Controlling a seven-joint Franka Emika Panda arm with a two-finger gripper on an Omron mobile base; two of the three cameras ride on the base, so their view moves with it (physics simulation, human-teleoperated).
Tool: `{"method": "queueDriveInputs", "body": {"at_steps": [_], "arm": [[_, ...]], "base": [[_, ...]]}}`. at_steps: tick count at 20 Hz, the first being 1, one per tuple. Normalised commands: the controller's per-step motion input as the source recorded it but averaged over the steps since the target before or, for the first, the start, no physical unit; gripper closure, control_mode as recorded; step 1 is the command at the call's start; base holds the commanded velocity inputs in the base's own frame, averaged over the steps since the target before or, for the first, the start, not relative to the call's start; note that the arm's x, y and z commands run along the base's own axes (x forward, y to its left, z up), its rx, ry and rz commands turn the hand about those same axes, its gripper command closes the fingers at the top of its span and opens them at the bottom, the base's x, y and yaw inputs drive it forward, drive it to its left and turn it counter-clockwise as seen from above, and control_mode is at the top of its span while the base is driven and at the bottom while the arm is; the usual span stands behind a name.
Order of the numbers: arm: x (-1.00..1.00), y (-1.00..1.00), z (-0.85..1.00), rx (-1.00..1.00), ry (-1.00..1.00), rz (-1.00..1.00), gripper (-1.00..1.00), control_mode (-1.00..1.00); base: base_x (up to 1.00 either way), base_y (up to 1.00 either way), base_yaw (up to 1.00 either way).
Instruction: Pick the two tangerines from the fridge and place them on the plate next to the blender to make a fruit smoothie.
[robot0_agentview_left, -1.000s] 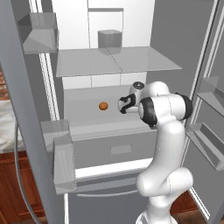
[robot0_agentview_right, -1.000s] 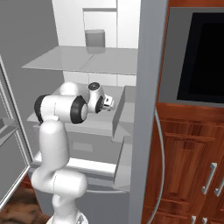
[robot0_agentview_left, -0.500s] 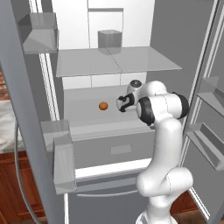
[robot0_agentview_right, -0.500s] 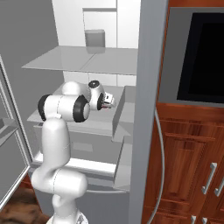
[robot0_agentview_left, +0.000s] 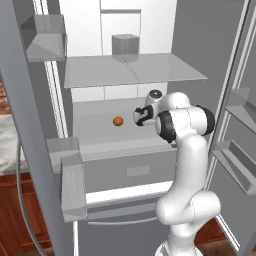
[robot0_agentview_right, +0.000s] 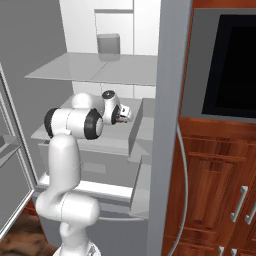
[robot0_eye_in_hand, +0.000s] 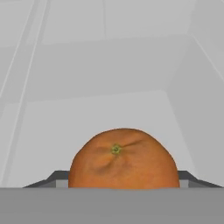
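The fridge stands open with my arm reaching onto its lower glass shelf. One tangerine sits between the finger tips of my gripper; the dark fingers press against its two sides, so the gripper is shut on it. From the left base view my gripper hovers just above that shelf, and the other tangerine lies a little to its left, apart from it. The hand also shows in the right base view. The plate and the blender are out of view.
A clear grey tub stands on the upper glass shelf. A grey drawer lies under the lower shelf. Door bins hang at the left and right. Wooden cabinets and a black oven flank the fridge.
The hand has edged a little deeper over the shelf, and the jaws have closed from wide open onto the tangerine. The other tangerine has not moved.
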Motion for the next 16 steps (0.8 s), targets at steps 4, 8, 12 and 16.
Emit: {"method": "queueDriveInputs", "body": {"at_steps": [4, 8, 12, 16], "arm": [[-0.24, 0.00, 0.00, 0.00, -0.02, 0.00, 1.00, -1.00], [-0.66, 0.00, 0.00, 0.00, -0.16, 0.00, 1.00, -1.00], [-0.92, 0.00, 0.05, 0.00, -0.27, 0.00, 1.00, -1.00], [-1.00, 0.00, 0.32, 0.00, -0.34, 0.00, 1.00, -1.00]], "base": [[0.00, 0.00, 0.00], [0.00, 0.00, 0.00], [0.00, 0.00, 0.00], [0.00, 0.00, 0.00]]}}
